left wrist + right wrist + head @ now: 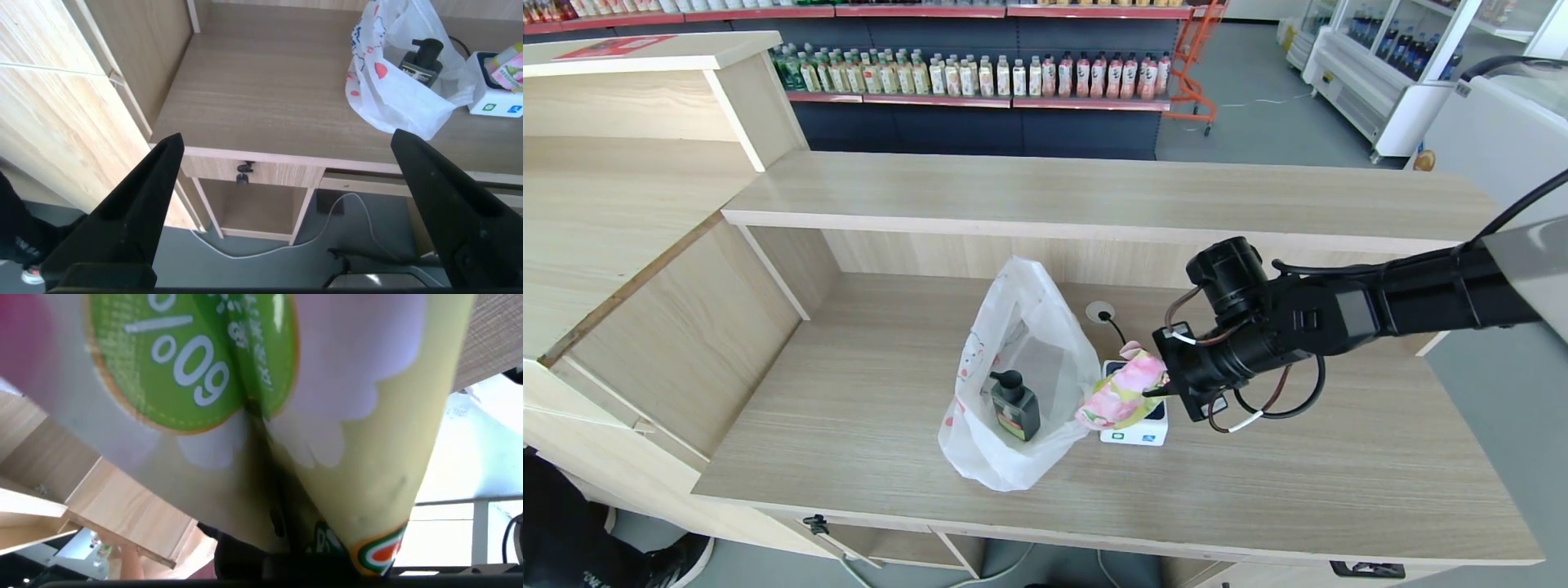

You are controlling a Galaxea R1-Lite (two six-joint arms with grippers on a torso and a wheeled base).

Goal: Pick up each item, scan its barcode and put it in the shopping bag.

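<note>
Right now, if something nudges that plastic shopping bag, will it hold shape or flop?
Probably floppy: the shopping bag is thin, translucent, crinkled film. It would likely slide little, since the pump bottle inside weighs it on the counter. The pink pouch in the right end effector could dent its side.

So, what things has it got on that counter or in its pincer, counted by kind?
1 bag
1 bottle, inside the bag
1 scanner
1 pouch, held in the right pincer
Total: 4
</note>
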